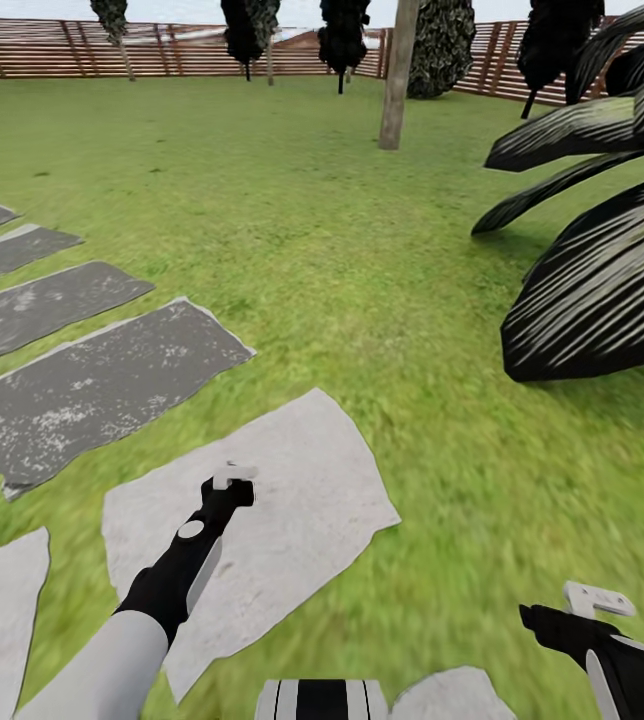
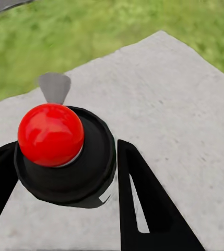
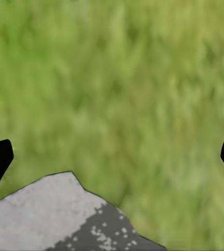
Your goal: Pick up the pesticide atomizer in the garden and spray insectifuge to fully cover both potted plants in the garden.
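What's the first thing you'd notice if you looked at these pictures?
Probably the shiny red ball on a black round cap, sitting between the left gripper's black fingers above a pale stepping stone. Next, the huge dark striped leaves poking in over the lawn on the right, with a brown slatted fence far behind.
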Controlling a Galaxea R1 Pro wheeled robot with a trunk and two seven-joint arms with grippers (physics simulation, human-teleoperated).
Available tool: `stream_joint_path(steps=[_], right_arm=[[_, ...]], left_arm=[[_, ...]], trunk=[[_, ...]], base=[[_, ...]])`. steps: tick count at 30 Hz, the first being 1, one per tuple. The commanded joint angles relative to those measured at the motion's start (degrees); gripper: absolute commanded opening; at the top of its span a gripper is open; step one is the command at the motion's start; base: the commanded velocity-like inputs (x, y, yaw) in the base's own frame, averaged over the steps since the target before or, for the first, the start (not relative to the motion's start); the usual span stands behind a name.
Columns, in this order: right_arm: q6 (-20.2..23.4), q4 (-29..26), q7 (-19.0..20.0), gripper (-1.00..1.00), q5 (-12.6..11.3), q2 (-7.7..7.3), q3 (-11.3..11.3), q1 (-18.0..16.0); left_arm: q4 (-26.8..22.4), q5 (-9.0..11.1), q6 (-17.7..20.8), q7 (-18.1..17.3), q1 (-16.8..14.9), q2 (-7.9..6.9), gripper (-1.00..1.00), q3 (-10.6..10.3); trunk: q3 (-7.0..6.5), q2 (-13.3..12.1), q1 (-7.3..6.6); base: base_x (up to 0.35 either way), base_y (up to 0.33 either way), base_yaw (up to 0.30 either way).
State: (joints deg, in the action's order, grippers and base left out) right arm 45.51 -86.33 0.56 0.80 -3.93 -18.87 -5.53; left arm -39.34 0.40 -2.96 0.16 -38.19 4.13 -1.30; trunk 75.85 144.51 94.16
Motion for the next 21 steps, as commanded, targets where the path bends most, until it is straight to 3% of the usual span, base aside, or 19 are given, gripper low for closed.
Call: stream_joint_path(steps=[1,21], right_arm=[[0.28,-0.06,0.06,1.0,0.07,0.0,0.01,-0.01],[0.28,-0.06,0.06,1.0,0.07,0.03,0.06,-0.01]], left_arm=[[0.05,0.04,-0.19,0.02,-0.04,0.0,-1.0,-0.06],[0.05,0.07,-0.12,0.02,-0.04,0.0,-1.0,-0.09]], trunk=[[-0.01,0.02,-0.01],[-0.88,0.02,-0.01]], base=[[0.0,0.0,0.24],[0.0,0.0,0.24]])
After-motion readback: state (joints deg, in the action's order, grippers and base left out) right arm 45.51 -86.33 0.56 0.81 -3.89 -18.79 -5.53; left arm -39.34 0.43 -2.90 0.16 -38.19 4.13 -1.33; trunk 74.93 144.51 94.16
